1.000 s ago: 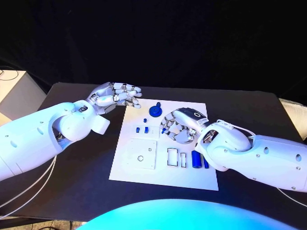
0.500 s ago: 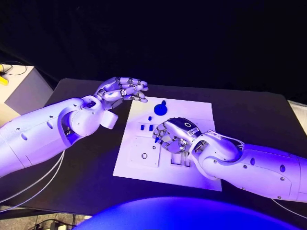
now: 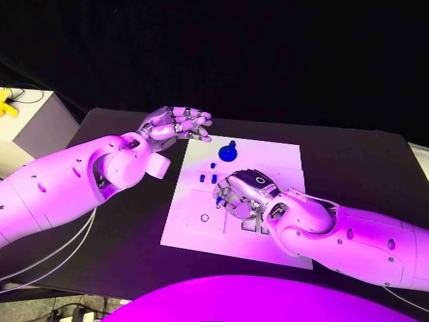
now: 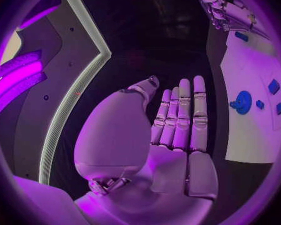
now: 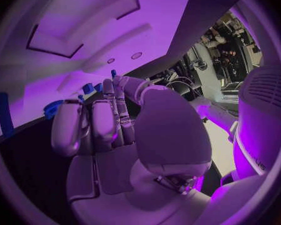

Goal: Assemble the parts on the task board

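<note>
- Head view sets the black table (image 3: 369, 168) under everything, matte and dark; the whole picture has shifted a little since the frame half a second ago, so the camera moved rather than the things.
- White task board (image 3: 273, 157), a flat rectangular plate, lies in the middle of the table as before, with shallow rectangular recesses near its front edge.
- Right hand (image 3: 242, 193), silver and glossy on a smooth white arm, hangs over the middle of the task board, about where it was half a second ago; a second ago it was further toward the board's right side. Its fingers curl inward, and in the right wrist view the hand (image 5: 109, 120) shows two fingers curled apart and two reaching to the thumb tip; I cannot tell whether they hold anything.
- Left hand (image 3: 176, 124) stays off the task board's far left corner, above the table, fingers bent inward with nothing visible between them; the left wrist view shows the hand (image 4: 178, 120) with fingers straight and close together.
- Round blue part (image 3: 228, 153), disc-shaped with a small knob, sits on the far end of the task board, unmoved.
- Small blue parts (image 3: 207, 178), short blocks, lie on the board between the disc and the right hand.
</note>
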Controlling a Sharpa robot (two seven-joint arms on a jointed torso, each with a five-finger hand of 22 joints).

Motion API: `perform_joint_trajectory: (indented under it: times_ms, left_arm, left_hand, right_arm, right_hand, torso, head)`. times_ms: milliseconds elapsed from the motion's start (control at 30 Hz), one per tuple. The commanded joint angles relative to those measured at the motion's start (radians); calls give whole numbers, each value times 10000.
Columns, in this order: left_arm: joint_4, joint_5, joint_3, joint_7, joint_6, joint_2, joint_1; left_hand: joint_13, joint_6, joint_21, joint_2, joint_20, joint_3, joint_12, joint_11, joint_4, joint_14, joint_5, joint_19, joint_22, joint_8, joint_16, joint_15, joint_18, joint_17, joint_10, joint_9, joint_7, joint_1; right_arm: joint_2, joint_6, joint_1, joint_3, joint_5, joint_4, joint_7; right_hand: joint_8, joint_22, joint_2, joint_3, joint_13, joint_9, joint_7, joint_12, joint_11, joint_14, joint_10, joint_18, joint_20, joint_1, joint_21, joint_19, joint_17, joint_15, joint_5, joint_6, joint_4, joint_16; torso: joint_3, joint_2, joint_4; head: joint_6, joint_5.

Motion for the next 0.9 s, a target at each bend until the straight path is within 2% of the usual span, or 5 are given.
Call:
perform_joint_trajectory:
  times_ms: [33, 900]
  left_arm:
    - [3, 90, 8, 136, 16, 25, -11]
    - [-45, 91, 8, 69, 137, 45, -12]
  left_hand:
    - [17, -37, -33, 19, 3, 14, -62, 35, -64, 41, 50, 68, -9, -63, -34, 55, 120, 9, -1, -8, 26, 70]
    - [19, -27, -55, 25, 10, 8, -78, 42, -62, 30, 48, 67, -24, -64, -60, 63, 117, 23, -4, -9, 33, 55]
  right_arm:
    - [1, 200, -21, -7, -315, 32, -22]
    - [143, 366, -91, -53, -529, -225, -76]
  right_hand:
    - [37, 17, 27, 15, 13, 12, 69, 51, -155, 227, 230, -100, 14, -33, 65, 88, 16, -36, 35, -12, -54, 46]
    - [41, 27, 22, 12, 19, 25, 68, 52, -154, 225, 234, -101, 17, -52, 74, 86, 0, -34, 44, -11, -60, 47]
  torso:
    - [1, -4, -3]
    - [-5, -3, 3]
  head:
    - [0, 39]
    - [0, 82]
